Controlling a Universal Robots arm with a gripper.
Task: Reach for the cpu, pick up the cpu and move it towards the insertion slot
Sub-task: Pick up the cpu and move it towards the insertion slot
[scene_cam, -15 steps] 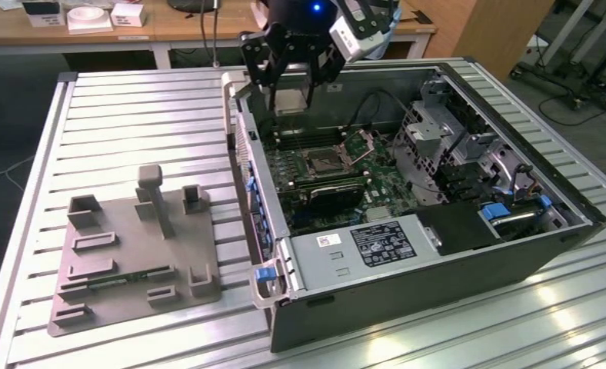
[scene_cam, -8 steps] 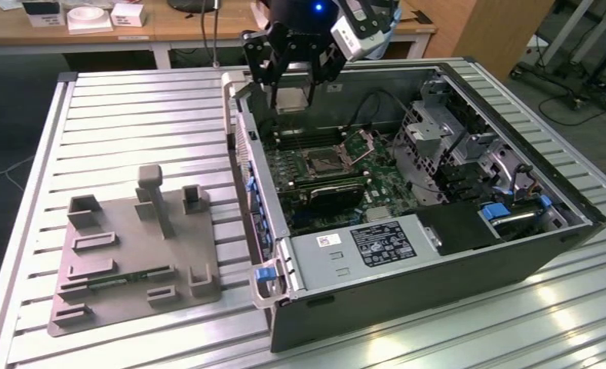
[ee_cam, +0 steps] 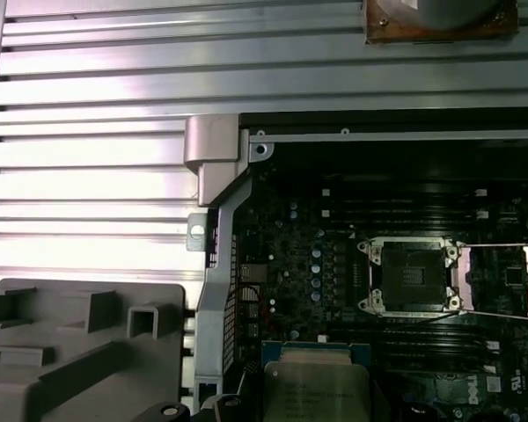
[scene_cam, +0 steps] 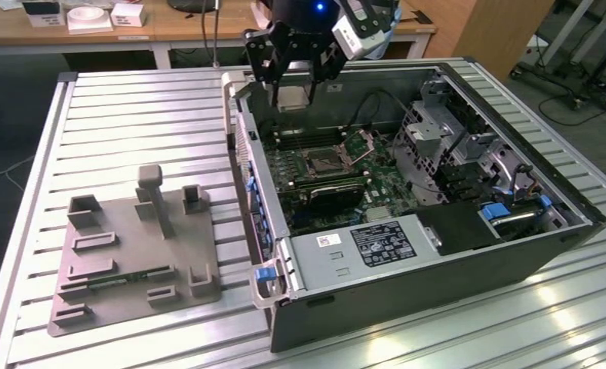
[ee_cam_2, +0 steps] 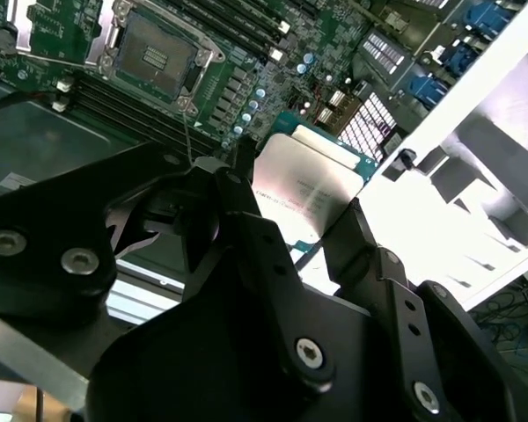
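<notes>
In the exterior view my gripper [scene_cam: 291,88] hangs above the back left corner of the open computer case [scene_cam: 282,254], shut on the cpu [scene_cam: 290,97], a small pale square chip held by its edges. Both wrist views show the cpu [ee_cam_2: 304,189] [ee_cam: 317,391] with its silvery top, gripped between the black fingers [ee_cam_2: 246,220]. The insertion slot [scene_cam: 318,161] [ee_cam_2: 154,57] [ee_cam: 411,277] is a square metal-framed socket on the green board. Its hinged bracket [scene_cam: 363,142] [ee_cam: 503,281] stands open. The cpu is above the board, beside the socket and apart from it.
A grey plastic fixture [scene_cam: 128,246] with upright posts sits on the slatted metal table [scene_cam: 128,115] at the exterior view's left, holding a green memory strip [scene_cam: 128,279]. Inside the case are a power supply [scene_cam: 380,242], drive cages [scene_cam: 441,131] and cables. A desk [scene_cam: 108,31] stands behind.
</notes>
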